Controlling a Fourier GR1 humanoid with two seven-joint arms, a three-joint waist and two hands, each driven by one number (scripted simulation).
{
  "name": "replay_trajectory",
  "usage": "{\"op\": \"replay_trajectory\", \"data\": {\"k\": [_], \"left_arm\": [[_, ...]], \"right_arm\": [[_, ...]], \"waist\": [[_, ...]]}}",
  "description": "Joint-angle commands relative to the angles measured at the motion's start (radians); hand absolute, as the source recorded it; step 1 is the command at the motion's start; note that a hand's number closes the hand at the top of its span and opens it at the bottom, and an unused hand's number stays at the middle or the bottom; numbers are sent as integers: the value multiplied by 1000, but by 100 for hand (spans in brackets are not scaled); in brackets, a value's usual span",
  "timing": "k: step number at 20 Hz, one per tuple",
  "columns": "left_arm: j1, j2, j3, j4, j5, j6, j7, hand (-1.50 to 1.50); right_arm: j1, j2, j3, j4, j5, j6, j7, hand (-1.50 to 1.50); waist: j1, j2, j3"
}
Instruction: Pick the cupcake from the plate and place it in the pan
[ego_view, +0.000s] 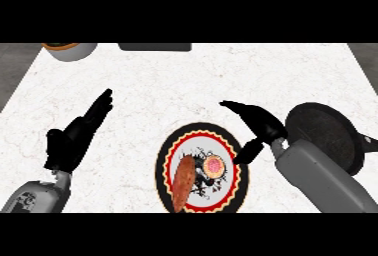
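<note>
A small cupcake (214, 166) with pink frosting sits on a round plate (198, 134) with a red, black and yellow rim, near the lower centre. A brown, oblong food item (183, 184) lies beside it on the plate's left half. The dark round pan (323, 134) rests on the counter at the right, its handle pointing right. My right hand (258, 125) hovers between plate and pan, just above and right of the cupcake, fingers relaxed and holding nothing. My left hand (77, 135) rests open at the left, fingers pointing up.
A grey pot with an orange rim (68, 50) stands at the far left corner. A dark flat object (155, 47) lies at the counter's far edge. The white marble counter (192, 80) stretches across the view.
</note>
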Motion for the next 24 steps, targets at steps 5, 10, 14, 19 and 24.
{"op": "replay_trajectory", "data": {"k": [5, 10, 14, 19, 24], "left_arm": [[-10, -8, -5, 4, -22, -5, -4, 0], [0, 0, 26, 17, -17, -17, -28, 0], [11, -29, 16, -21, -29, -1, 19, 0], [54, -3, 55, -47, -1, -63, 0, 0], [-9, -58, 33, -24, -68, -16, 52, 0]], "right_arm": [[-250, 47, 110, 28, -1, 417, 330, -150], [-330, 206, 120, 140, -81, 603, 501, -150], [-324, 297, 92, 115, -128, 690, 635, -150], [-285, 320, 95, 18, -105, 711, 777, -150], [-230, 326, 109, -24, -41, 696, 810, -150]], "waist": [[10, -1, -2], [14, 4, -1], [-9, 0, 1], [-15, -3, 1], [-21, -2, 1]]}}
